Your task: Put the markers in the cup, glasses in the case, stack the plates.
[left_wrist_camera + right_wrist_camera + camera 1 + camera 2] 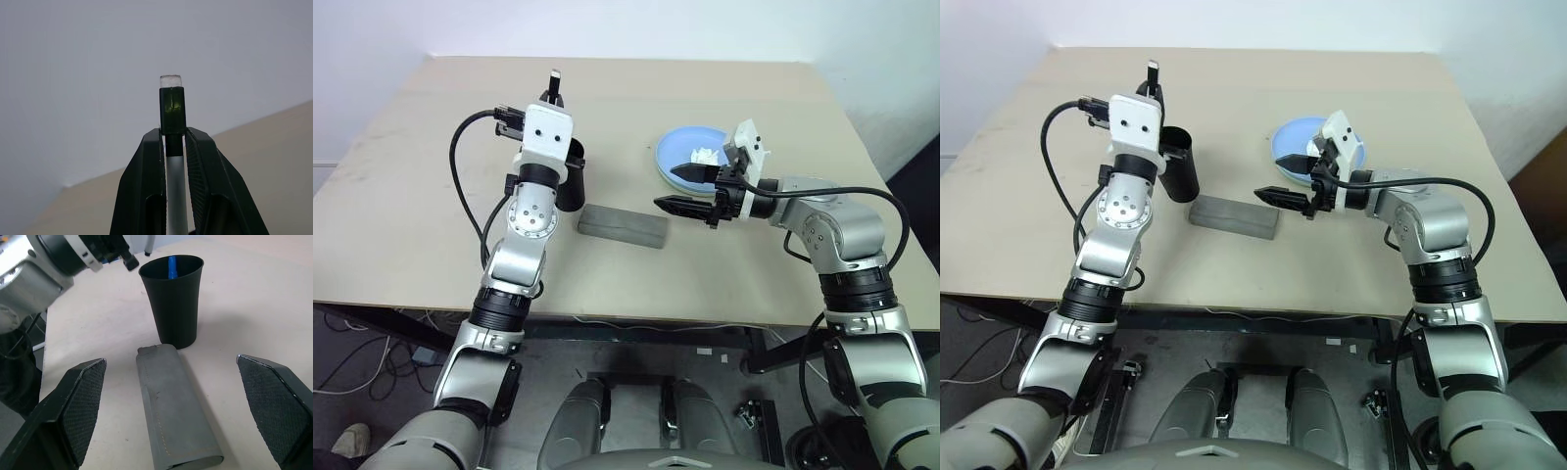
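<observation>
My left gripper (173, 144) is shut on a slim white marker with a black cap (172, 105), held pointing upward above the black cup (1178, 168). The cup stands on the table just behind my left wrist, and a blue marker (171, 267) stands inside it. The flat grey case (623, 225) lies closed in front of the cup. My right gripper (666, 188) hovers open to the right of the case, pointing toward it, with nothing between its fingers. A light blue plate (677, 147) lies behind the right gripper. The glasses are out of view.
A small crumpled white paper (707, 155) sits on the blue plate. The beige table (421, 196) has wide bare room on its left side and along the back. Its front edge runs just below both arms.
</observation>
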`<move>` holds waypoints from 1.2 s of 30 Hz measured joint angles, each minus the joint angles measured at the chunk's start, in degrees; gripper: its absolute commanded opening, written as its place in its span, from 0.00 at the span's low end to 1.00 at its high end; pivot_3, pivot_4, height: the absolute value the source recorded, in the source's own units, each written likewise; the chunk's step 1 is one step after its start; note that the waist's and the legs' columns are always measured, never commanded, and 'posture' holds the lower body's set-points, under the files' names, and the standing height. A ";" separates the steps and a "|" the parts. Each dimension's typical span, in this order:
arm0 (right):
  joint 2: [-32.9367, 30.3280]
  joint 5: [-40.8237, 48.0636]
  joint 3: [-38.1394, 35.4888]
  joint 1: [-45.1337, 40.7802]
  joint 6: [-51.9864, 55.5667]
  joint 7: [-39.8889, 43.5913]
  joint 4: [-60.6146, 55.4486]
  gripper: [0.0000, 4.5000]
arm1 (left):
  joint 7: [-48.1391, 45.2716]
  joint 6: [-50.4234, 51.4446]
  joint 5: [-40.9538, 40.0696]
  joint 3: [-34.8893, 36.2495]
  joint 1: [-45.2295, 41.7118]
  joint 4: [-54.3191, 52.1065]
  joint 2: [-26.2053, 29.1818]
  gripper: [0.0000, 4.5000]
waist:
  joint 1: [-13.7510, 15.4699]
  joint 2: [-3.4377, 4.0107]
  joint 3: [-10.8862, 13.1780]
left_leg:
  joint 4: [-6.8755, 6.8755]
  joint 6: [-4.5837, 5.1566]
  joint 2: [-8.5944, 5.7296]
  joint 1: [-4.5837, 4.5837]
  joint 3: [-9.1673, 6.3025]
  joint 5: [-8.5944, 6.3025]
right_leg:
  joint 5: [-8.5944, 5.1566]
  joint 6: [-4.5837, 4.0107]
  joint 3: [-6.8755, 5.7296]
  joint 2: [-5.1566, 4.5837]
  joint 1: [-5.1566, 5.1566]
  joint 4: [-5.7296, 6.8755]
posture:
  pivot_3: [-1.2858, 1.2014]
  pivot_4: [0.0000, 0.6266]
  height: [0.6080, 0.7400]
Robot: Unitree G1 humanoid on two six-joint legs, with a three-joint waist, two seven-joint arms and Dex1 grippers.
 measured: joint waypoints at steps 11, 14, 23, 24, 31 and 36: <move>0.00 -1.07 0.06 -0.26 -0.10 -0.09 0.01 1.00 | -0.13 -2.46 0.06 2.06 0.38 3.91 -2.31 0.35 | -0.02 0.00 0.00 | 0.07 0.00 0.00 0.01 -0.01 0.00 | 0.02 0.02 0.00 0.02 0.02 0.04 | 0.52 0.24 0.96; 0.00 -1.16 0.06 -0.26 -0.09 -0.10 0.01 1.00 | -0.21 -2.47 0.06 2.31 0.61 3.91 -2.76 0.59 | -0.02 0.00 0.00 | 0.10 0.00 0.00 0.01 -0.01 0.00 | 0.02 0.03 0.00 0.02 0.03 0.05 | 0.52 0.24 0.96; 0.00 -1.32 0.06 -0.25 -0.08 -0.31 0.01 1.00 | -4.56 -2.00 -0.52 2.42 3.85 1.71 -3.67 0.74 | -0.07 0.00 0.00 | 0.17 0.00 0.01 0.01 -0.02 0.00 | 0.04 0.05 0.00 0.02 0.07 0.05 | 0.52 0.24 0.96; 0.00 -1.30 0.06 -0.25 -0.08 -0.33 0.00 1.00 | -5.43 -1.99 -1.12 2.43 4.70 0.50 -3.86 0.74 | -0.04 0.00 0.00 | 0.17 0.00 0.01 0.01 -0.02 0.00 | 0.04 0.04 -0.01 0.02 0.07 0.06 | 0.52 0.24 0.96; 0.08 -0.79 -0.22 -0.24 0.37 -0.37 -0.55 1.00 | -16.78 -1.92 -8.70 2.06 11.23 -11.70 -3.23 0.74 | -0.10 0.00 0.00 | 0.19 0.00 0.02 0.01 -0.02 -0.01 | 0.04 0.01 0.00 0.00 0.08 0.04 | 0.52 0.24 0.96; -0.40 -0.50 -0.92 -0.13 -0.67 -0.16 -0.39 1.00 | -28.85 -0.39 -17.58 2.13 19.82 -22.55 2.04 0.74 | -0.22 0.03 -0.01 | 0.18 0.00 0.07 0.03 -0.01 -0.01 | -0.06 -0.24 0.02 0.01 0.08 0.03 | 0.52 0.24 0.96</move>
